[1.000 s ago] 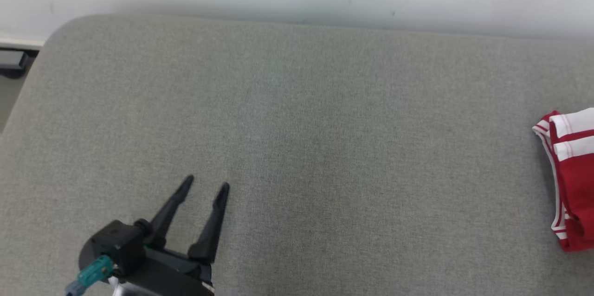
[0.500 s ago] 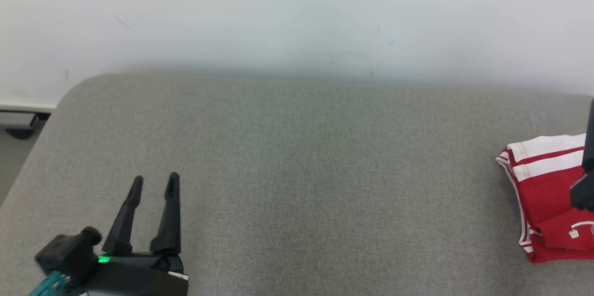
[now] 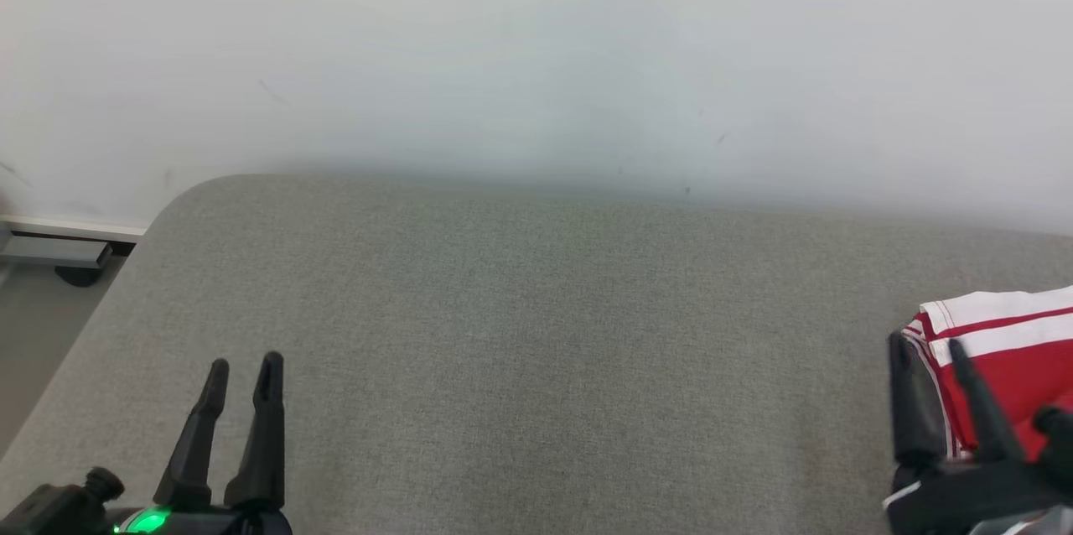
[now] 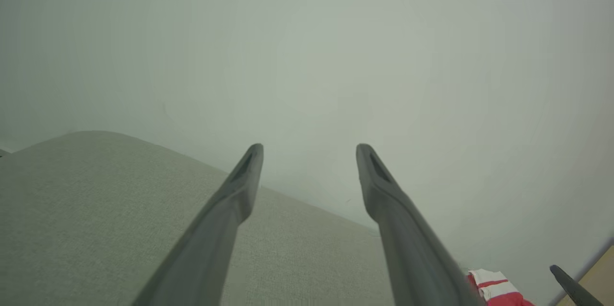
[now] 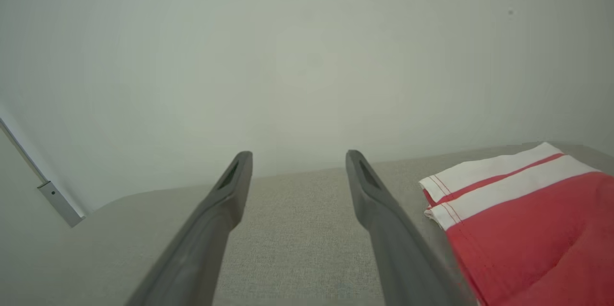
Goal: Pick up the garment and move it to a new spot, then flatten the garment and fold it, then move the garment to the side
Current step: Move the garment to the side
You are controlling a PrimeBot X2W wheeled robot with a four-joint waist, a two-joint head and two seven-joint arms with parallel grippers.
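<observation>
Left gripper (image 3: 246, 360) low at left over grey fabric surface (image 3: 536, 334), jaws released, empty, right gripper (image 3: 927, 342) low at right, jaws spread, empty, folded red-and-white garment (image 3: 1018, 363) just beside it, far right, white wall (image 3: 536, 57) behind

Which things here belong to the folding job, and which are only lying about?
For the job:
- garment, red and white, folded at the right
- right tool, open, beside the garment
- left tool, open, far from it
- padded surface under the garment

Only around:
- wall
- rail, low at the left
</observation>
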